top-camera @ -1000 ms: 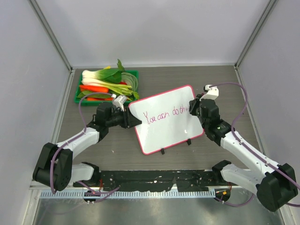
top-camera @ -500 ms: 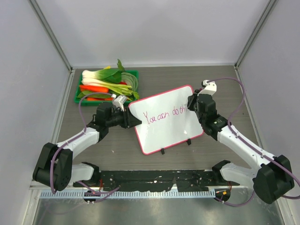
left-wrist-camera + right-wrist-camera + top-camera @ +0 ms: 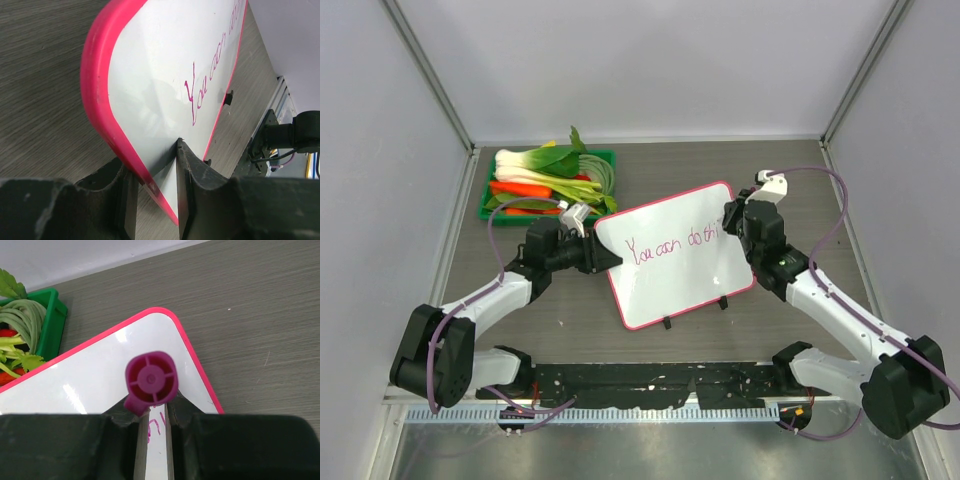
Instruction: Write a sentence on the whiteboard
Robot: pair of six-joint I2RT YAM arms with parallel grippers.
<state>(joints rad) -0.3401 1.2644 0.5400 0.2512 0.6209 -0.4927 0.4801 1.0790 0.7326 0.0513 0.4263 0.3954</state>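
Magenta plastic marker (image 3: pixel 151 380), seen end-on by its round ribbed cap, sits pinched between the black fingers of the right gripper (image 3: pixel 152 412). The jaws are narrow and tight on its barrel. A couple of pink strokes show on the white surface in the slot just under it.

Across from it, the left gripper (image 3: pixel 152 165) is clamped on the near left edge of the glossy white whiteboard with the thin pink-red frame (image 3: pixel 670 285). One finger is on the face and the other behind the rim, propping the board tilted on the dark wood-grain tabletop (image 3: pixel 800 180).

Over the last second the right wrist nudged up towards the board's far right corner, then eased a touch back. The left arm and the board have not budged.

The pink-purple cursive sentence (image 3: pixel 670 246) reads "You can do thi" and then runs under the gripper, so I can't tell whether the last word is finished. That small wiggle looks to me like its closing letters being formed, which puts the writing near its end.

A green tray (image 3: pixel 488 205) of vegetables (image 3: pixel 545 175) sits behind, right by the board's far left corner.
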